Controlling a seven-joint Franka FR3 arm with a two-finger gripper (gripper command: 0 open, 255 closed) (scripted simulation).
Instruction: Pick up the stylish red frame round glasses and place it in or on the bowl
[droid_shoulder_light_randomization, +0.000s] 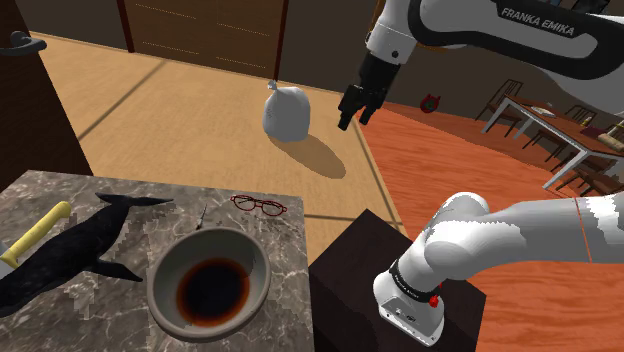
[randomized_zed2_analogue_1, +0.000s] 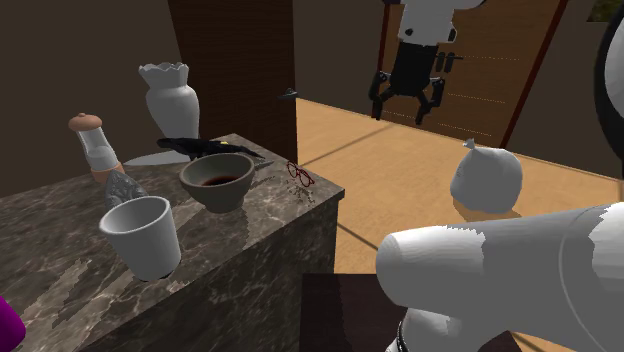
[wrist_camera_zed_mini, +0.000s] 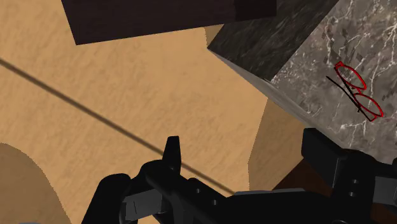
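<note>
Red round glasses (droid_shoulder_light_randomization: 260, 205) lie near the marble desk's (droid_shoulder_light_randomization: 70, 195) far edge, centre of the shoulder view.
Their long axis runs left-right there; tan floor (droid_shoulder_light_randomization: 180, 100) beyond; fingers (randomized_zed2_analogue_1: 377, 102) wide apart, empty.

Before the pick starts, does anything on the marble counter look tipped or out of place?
The white cup isn't tipped; it stands upright like the bowl. The red glasses lie close to the counter's corner.

We can read one marking: FRANKA EMIKA, in capital letters, running along the upper link of the robot arm (droid_shoulder_light_randomization: 520, 30), in the shoulder view.
</note>
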